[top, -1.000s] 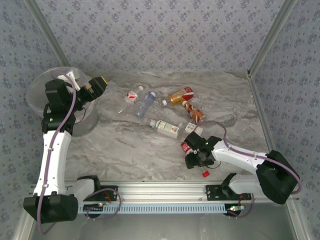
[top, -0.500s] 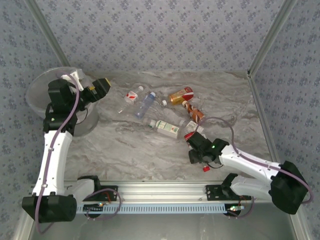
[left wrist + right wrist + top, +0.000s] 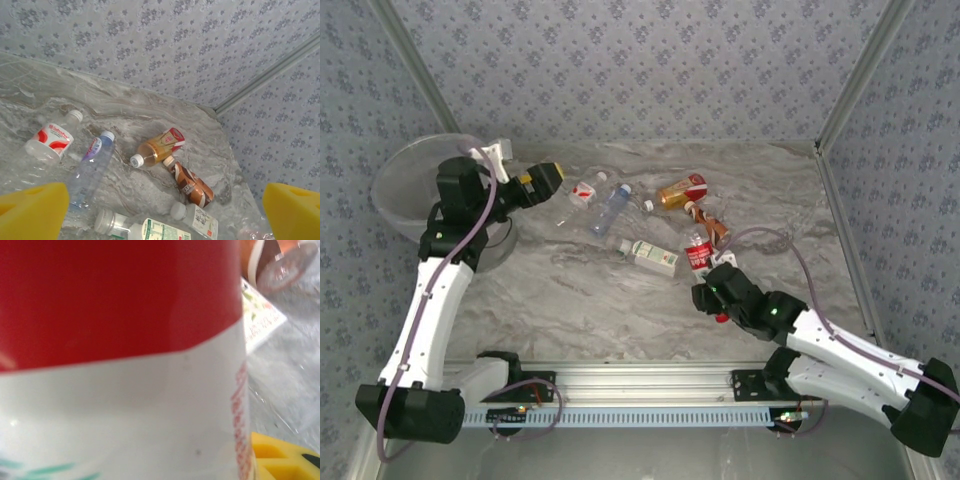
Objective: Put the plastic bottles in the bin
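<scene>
- Right fingers are clamped shut on a red-and-white bottle. They've got it across the body, with the red cap poking out the near side. Grabbing the middle makes sense, since it shouldn't swing much on the way over.
- That bottle is right of the middle of the table, just beside the rest of the pile. It's off the surface already.
- Left fingers are spread wide with nothing between them. They hang just beside the bin and point at the pile, probably getting ready to take the bottle from the right fingers.
- Lying on the table: a red-swirl bottle, a bluish bottle, an amber bottle, a brown-label bottle and a white-green bottle.
- The bin's at the far left, well apart from the held bottle, so my guess is a long carry across.
</scene>
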